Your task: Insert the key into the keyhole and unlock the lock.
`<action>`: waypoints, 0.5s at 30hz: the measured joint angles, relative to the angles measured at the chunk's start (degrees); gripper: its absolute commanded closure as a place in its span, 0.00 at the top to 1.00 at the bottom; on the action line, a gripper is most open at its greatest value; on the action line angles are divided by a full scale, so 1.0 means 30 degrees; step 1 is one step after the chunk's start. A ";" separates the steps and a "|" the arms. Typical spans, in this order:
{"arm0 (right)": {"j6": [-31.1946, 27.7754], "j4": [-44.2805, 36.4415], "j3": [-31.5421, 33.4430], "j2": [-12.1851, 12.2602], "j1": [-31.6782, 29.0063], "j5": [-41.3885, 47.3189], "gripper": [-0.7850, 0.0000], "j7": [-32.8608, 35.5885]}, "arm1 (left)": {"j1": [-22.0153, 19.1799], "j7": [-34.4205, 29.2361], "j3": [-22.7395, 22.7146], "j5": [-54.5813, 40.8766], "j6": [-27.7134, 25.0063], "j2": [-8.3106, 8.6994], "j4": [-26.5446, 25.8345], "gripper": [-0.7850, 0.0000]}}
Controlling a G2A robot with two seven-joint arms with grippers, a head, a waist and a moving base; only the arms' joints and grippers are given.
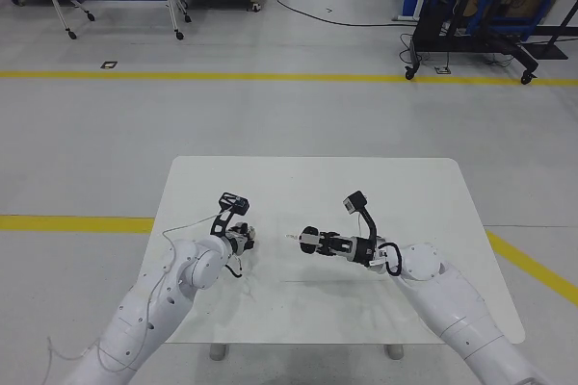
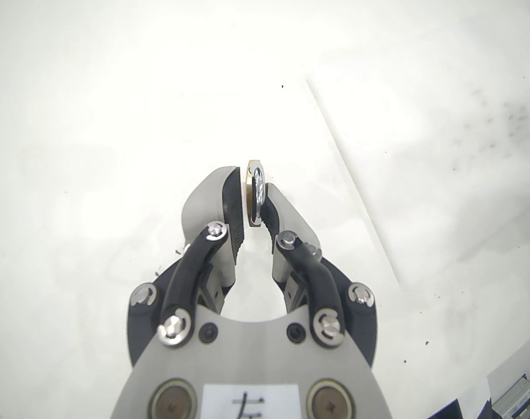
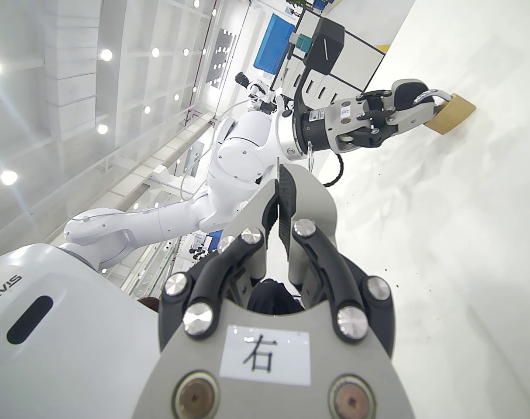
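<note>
The left jaws are slightly open around a brass padlock (image 2: 249, 202) with a silver shackle (image 2: 259, 194), seen edge-on between the black pads (image 2: 232, 202) at the lower centre of the left wrist view. The right jaws pinch a thin silver key (image 3: 277, 167), its tip toward the padlock at the upper right of the right wrist view. Both hang over the white bench (image 1: 385, 192) with a gap between them.

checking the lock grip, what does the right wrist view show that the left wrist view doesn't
Right wrist view adds the broad face of the square brass padlock and the right pincer shut on what looks like a thin metal key. Left wrist view adds the padlock edge-on between ribbed black pads. Both share the left pincer loosely around the padlock.
</note>
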 measured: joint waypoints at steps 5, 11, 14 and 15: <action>0.0000 0.0000 0.0000 0.0000 0.0000 0.0000 0.00 0.0000 | 0.0102 0.0208 -0.0105 0.0089 -0.0238 -0.0057 -0.0009 0.29; 0.0000 0.0000 0.0000 0.0000 0.0000 0.0000 0.00 0.0000 | 0.0199 0.0303 -0.0275 0.0177 -0.0416 -0.0119 -0.0039 0.04; 0.0000 0.0000 0.0000 0.0000 0.0000 0.0000 0.00 0.0000 | 0.0237 0.0269 -0.0337 0.0355 -0.0460 -0.0141 -0.0081 0.00; 0.0000 0.0000 0.0000 0.0000 0.0000 0.0000 0.00 0.0000 | 0.0236 0.0235 -0.0345 0.0471 -0.0449 -0.0154 -0.0076 0.00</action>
